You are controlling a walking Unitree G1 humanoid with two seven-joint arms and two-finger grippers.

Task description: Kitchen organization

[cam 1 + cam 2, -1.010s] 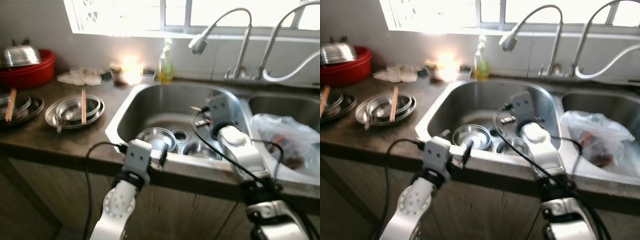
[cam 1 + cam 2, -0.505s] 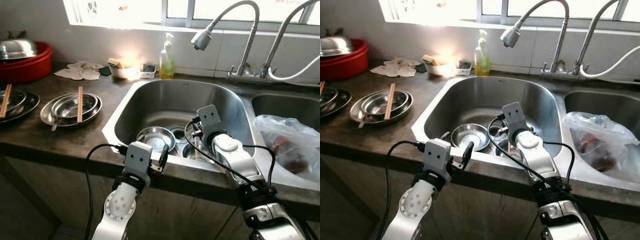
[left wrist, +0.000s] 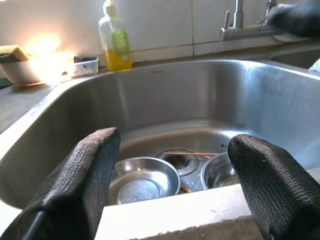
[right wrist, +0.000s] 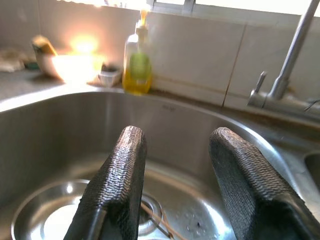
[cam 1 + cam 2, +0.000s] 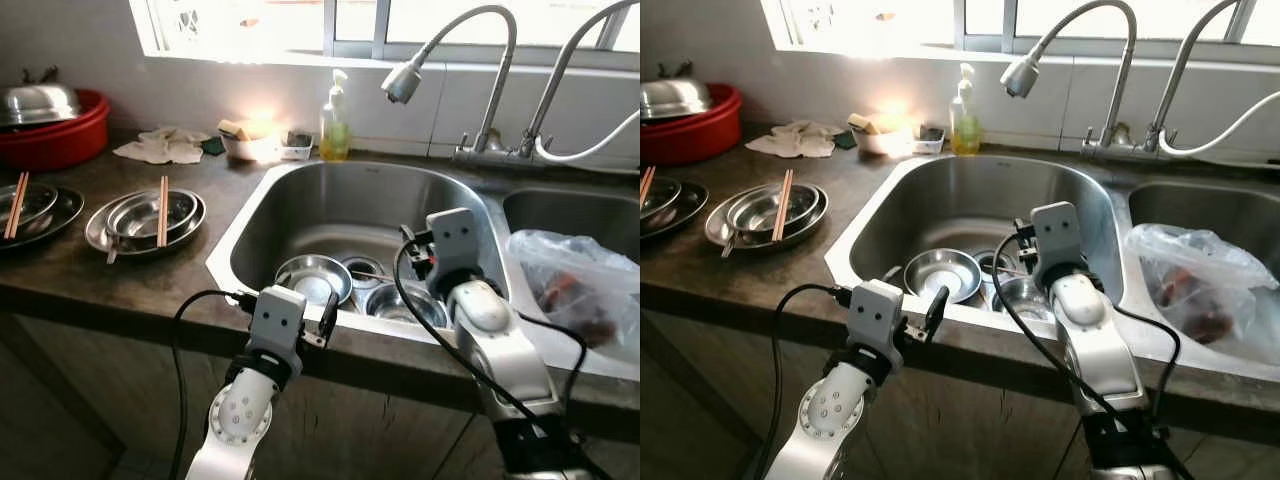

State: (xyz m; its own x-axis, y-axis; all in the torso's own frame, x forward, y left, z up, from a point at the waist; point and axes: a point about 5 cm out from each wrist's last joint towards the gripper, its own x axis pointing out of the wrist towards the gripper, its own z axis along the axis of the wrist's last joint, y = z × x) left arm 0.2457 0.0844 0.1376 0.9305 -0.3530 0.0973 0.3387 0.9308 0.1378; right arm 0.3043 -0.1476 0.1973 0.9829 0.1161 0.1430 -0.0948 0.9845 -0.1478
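Observation:
A steel sink (image 5: 262, 190) holds a shallow steel bowl (image 5: 313, 277) at its front left, a second steel bowl (image 5: 405, 303) at its front right, and a thin chopstick (image 3: 200, 154) across the drain (image 5: 358, 270). My left gripper (image 3: 175, 140) is level with the sink's front rim, facing into the basin, open and holding nothing. My right gripper (image 4: 177, 135) hangs above the right half of the basin, pointing toward the back wall, open and holding nothing.
On the counter to the left are steel plates with chopsticks (image 5: 145, 215), another plate stack (image 5: 30, 205) and a red basin with a steel lid (image 5: 55, 135). A soap bottle (image 5: 334, 130) and faucets (image 5: 405, 80) line the back. A plastic bag (image 5: 580, 285) lies in the right basin.
The head view has shifted and sharpened. My right arm has swung a little to the right over the basin. The left gripper stays at the front rim, and the bowls have not moved.

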